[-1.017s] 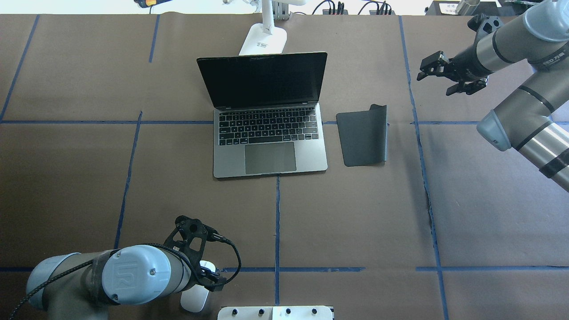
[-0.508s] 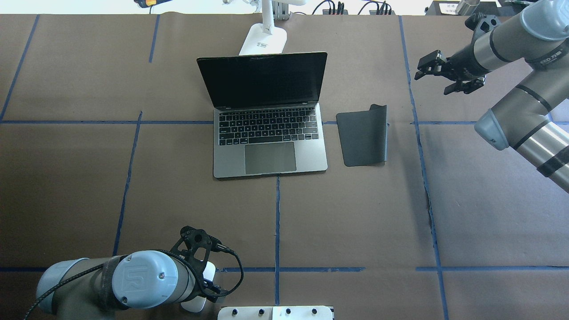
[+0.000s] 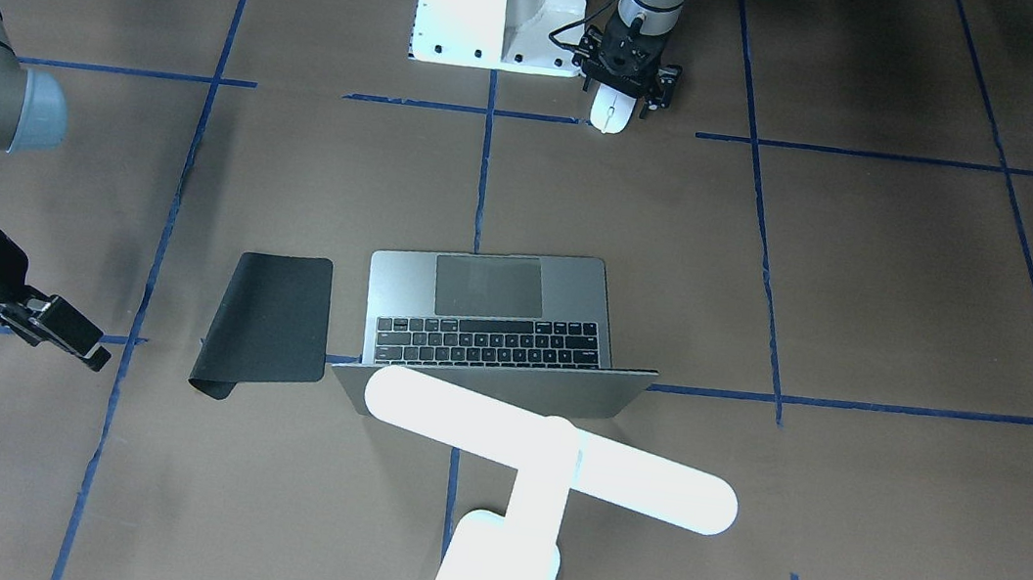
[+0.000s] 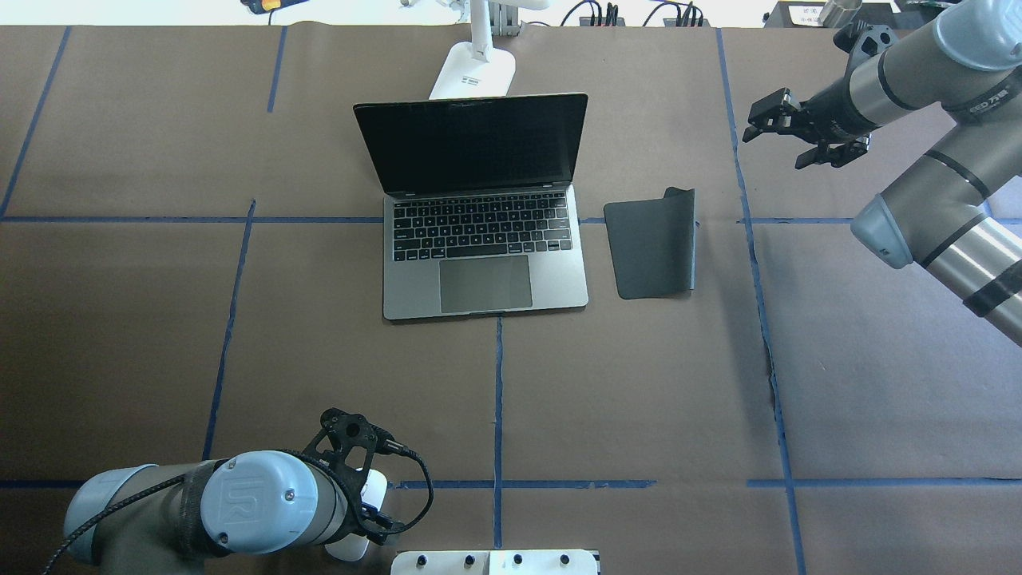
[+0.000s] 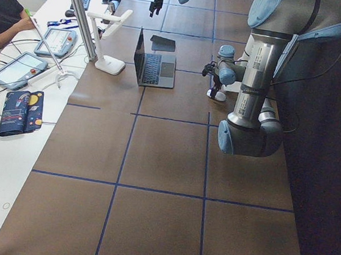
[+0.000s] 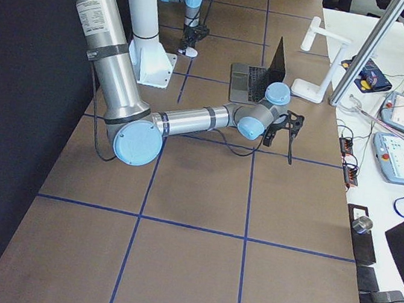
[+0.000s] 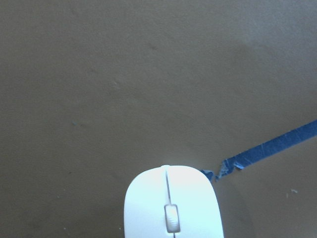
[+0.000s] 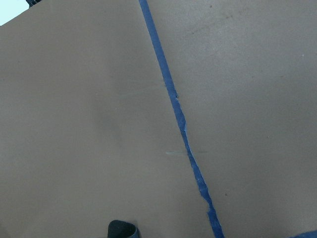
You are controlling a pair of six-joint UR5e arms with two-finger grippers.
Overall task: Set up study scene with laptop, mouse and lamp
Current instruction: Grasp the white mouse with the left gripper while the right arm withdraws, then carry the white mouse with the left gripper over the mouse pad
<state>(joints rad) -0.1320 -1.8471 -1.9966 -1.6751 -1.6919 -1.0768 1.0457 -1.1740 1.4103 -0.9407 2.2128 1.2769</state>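
The open grey laptop point(image 4: 485, 239) sits mid-table with its screen toward me. The white lamp point(image 3: 545, 456) stands just behind its lid; the base, the post and a bit of the head show in the overhead view. The white mouse point(image 3: 609, 114) lies by the near table edge, partly hidden under my left wrist point(image 4: 375, 487). It fills the bottom of the left wrist view point(image 7: 173, 208). My left gripper point(image 3: 627, 97) is open and stands over the mouse, jaws to either side of it. My right gripper point(image 4: 773, 148) is open and empty, above the table far right of the laptop.
A black mat point(image 4: 651, 247) with a curled far corner lies just right of the laptop. The white bolted pedestal point(image 3: 493, 1) stands at the near edge beside the mouse. Blue tape lines cross the brown table cover point(image 4: 639, 399).
My left wrist has shifted a little toward the near edge over the mouse, which has stayed put. My right gripper has drifted slightly left, toward the laptop.
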